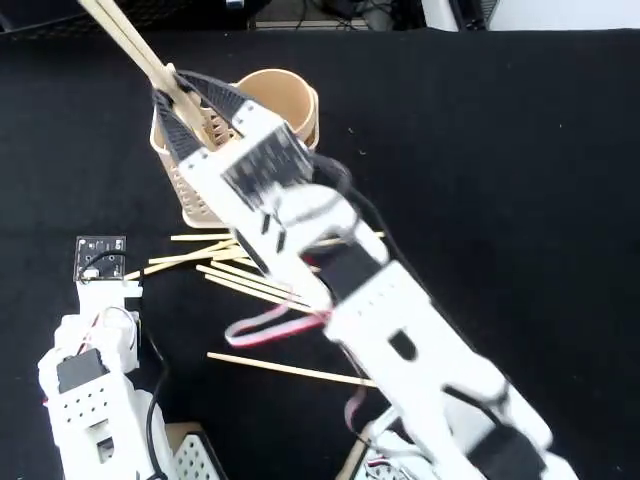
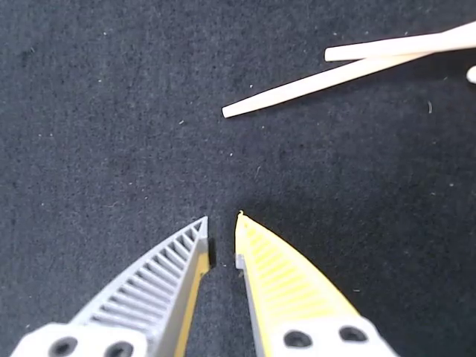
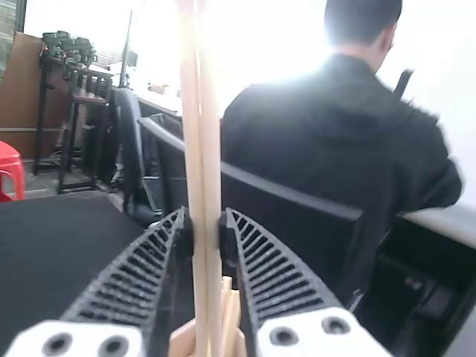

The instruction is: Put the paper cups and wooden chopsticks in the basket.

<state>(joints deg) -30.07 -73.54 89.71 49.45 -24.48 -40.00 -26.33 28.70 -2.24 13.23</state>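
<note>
The right claw [image 1: 175, 90] is closed on a bundle of pale wooden chopsticks [image 1: 125, 35], which pass between its black ribbed fingers and slant up and away past the far edge of the black cloth worktop [image 1: 500, 150]. In the right wrist view the claw [image 3: 202, 219] pinches the sticks [image 3: 199, 111] tightly near their lower part. It hangs over the cream slotted plastic basket [image 1: 195, 195], with a tan paper cup [image 1: 290, 100] inside the basket. Near the basket's front, a loose scatter of thin wooden chopsticks [image 1: 235, 270] lies on the cloth, and a single stick [image 1: 290, 369] lies apart, closer to the arms' bases. The left claw [image 2: 222, 222], one finger grey and one yellow, is empty and all but closed, with only a slit between its tips. It hangs low over bare cloth near the tips of two chopsticks [image 2: 335, 74].
</note>
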